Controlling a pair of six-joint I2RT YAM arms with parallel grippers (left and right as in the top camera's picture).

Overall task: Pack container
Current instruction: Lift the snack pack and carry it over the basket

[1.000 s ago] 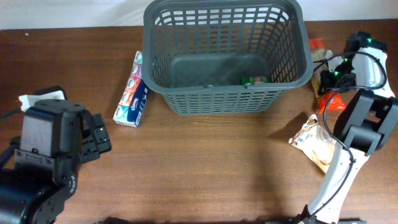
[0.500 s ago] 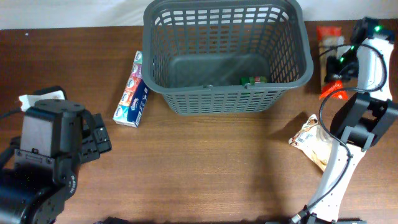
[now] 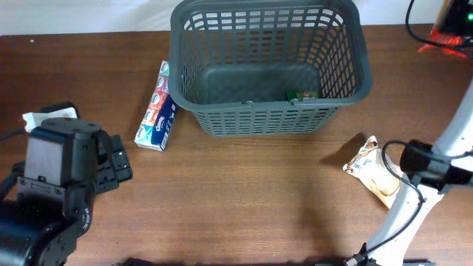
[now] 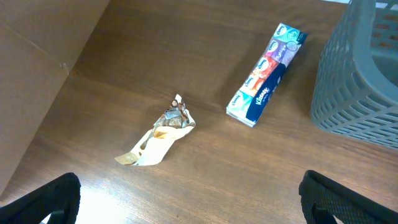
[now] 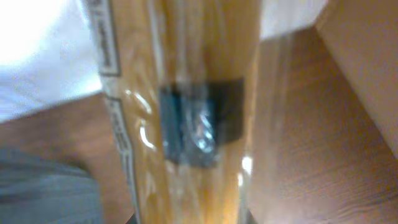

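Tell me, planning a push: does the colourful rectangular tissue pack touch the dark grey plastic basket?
Apart: the left wrist view shows bare table between tissue pack and basket.

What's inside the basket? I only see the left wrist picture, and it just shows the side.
Observer: A small green thing lies on the floor of the basket, in the near right corner.
Operator: Is there more stuff on the table?
Observer: Yes, a snack bag lies to the right of the basket, closer to the robot.
Operator: What's the right arm doing?
Observer: It holds a yellowish packet upright, close to its own camera.
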